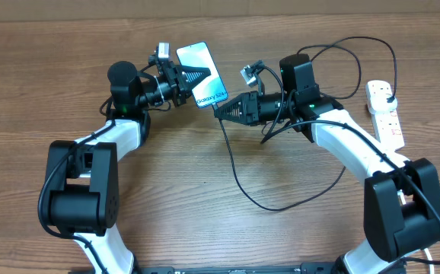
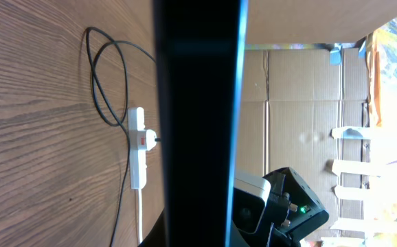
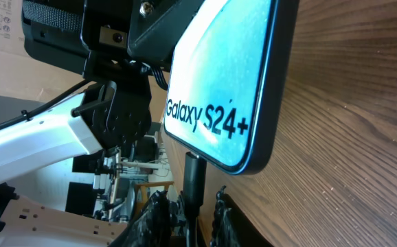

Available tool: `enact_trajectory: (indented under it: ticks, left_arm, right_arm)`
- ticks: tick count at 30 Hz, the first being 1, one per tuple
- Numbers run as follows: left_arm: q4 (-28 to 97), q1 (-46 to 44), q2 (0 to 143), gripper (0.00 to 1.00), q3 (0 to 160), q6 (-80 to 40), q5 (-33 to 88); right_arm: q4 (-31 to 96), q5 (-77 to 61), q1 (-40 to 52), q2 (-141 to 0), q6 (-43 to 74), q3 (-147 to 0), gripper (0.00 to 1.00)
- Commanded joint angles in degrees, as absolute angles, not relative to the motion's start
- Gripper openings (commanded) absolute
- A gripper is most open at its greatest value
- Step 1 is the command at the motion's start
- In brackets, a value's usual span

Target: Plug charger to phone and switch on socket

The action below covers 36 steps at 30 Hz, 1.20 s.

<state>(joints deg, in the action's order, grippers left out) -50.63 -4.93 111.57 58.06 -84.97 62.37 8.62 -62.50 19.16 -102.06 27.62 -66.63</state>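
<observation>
Left jaws: clamped on the phone (image 1: 205, 67), which is held off the bench (image 1: 205, 228) with its cyan screen lit and its bottom edge turned toward the right arm.

Right jaws: set narrow on either side of the connector tip (image 3: 195, 175) of the charger (image 1: 239, 179). Whether the connector is actually pinched cannot be told. The tip is seen meeting the phone's bottom edge, but full seating is not confirmed.

The cable is draped in a loose loop across the bench.

The socket (image 1: 386, 118) is noted at the right edge of the bench, well apart from the phone, with a white plug (image 1: 387, 94) in it. Its switch position is not discernible.
</observation>
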Motion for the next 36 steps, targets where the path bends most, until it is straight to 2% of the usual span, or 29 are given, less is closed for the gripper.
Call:
enact_trajectory:
  ticks: [1, 6, 13, 16, 36]
  left_arm:
    - [-51.3, -6.1, 111.2, 0.04, 58.4, -84.5, 63.5]
    - [-51.3, -7.2, 111.2, 0.04, 58.4, -84.4, 63.7]
    - [-51.3, -7.2, 111.2, 0.04, 58.4, -84.4, 64.5]
    - [-51.3, -7.2, 111.2, 0.04, 58.4, -84.4, 64.6]
    - [-51.3, -7.4, 111.2, 0.04, 58.4, -81.8, 70.4]
  right_arm:
    - [8.3, -61.9, 19.4, -101.0, 27.0, -66.8, 0.21]
    - [8.3, -61.9, 19.4, -101.0, 27.0, -66.8, 0.11]
    - [8.3, -62.0, 19.4, -101.0, 27.0, -66.8, 0.11]
    - [8.3, -61.9, 19.4, -101.0, 27.2, -66.8, 0.04]
    - [7.8, -61.9, 18.5, -101.0, 28.7, -66.8, 0.04]
